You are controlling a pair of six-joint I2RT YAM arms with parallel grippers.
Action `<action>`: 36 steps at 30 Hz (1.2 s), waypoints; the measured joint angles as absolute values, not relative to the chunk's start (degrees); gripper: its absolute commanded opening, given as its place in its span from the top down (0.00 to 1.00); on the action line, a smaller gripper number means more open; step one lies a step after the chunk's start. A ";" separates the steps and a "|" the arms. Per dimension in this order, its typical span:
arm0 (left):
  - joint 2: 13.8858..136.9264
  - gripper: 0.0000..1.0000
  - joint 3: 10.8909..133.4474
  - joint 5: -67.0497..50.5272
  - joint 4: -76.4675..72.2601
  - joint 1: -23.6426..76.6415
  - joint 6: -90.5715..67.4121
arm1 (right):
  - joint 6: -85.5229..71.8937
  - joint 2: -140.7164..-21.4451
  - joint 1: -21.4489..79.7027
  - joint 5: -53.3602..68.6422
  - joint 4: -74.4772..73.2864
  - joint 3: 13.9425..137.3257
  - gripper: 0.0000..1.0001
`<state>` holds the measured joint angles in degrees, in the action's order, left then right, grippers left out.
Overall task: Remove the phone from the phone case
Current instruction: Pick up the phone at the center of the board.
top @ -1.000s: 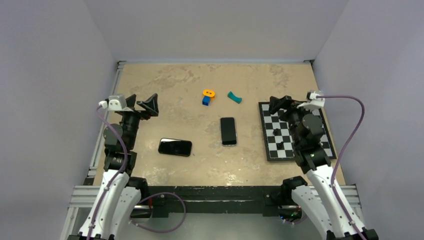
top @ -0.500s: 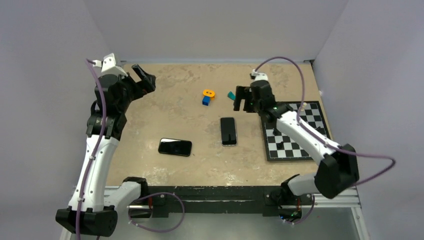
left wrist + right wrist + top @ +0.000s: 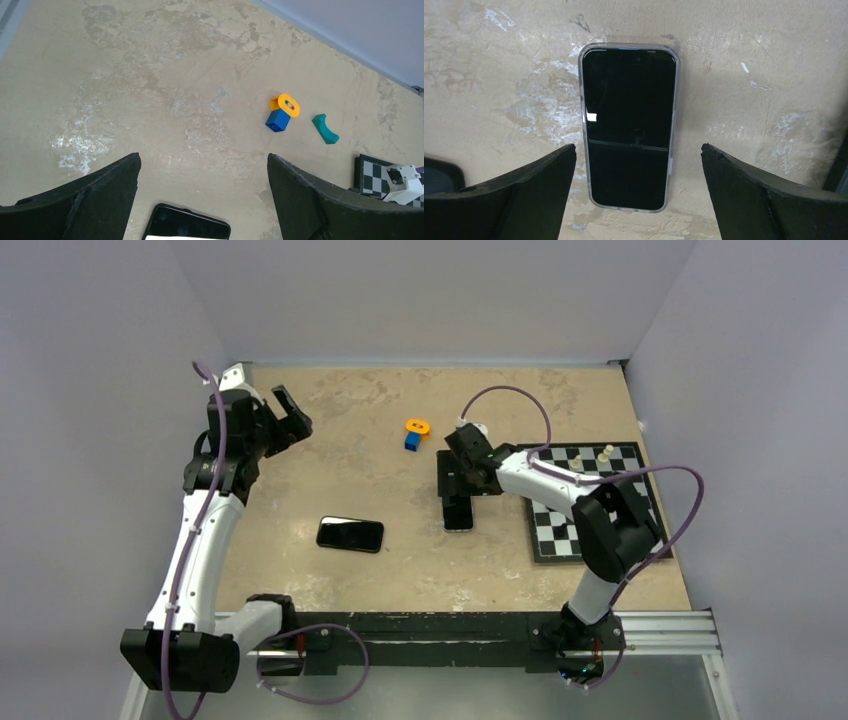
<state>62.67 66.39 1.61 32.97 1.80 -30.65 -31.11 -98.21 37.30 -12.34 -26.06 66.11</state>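
Hovering wide open over the phone [image 3: 629,125], the right end effector [image 3: 637,146] could be closed askew and the phone pushed aside.

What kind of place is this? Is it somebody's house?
Probably a robot test lab, not a house. The left arm and right arm are bolted to a metal rail, plain grey walls box in the table, and a cased phone, a chessboard and toy blocks lie about like practice props.
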 measured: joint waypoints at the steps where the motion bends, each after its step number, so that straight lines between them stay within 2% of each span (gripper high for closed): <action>1: 62.19 0.00 66.24 1.96 33.06 1.78 -30.52 | -32.10 -98.89 37.41 -12.45 -26.59 66.46 0.02; 13: 62.39 0.00 65.69 2.70 33.10 1.78 -30.39 | -40.69 -107.55 40.62 -14.55 -30.65 72.93 0.02; 36: 62.81 0.05 63.83 1.23 32.23 1.78 -28.91 | -37.89 -108.36 42.26 -22.92 -33.52 72.95 0.02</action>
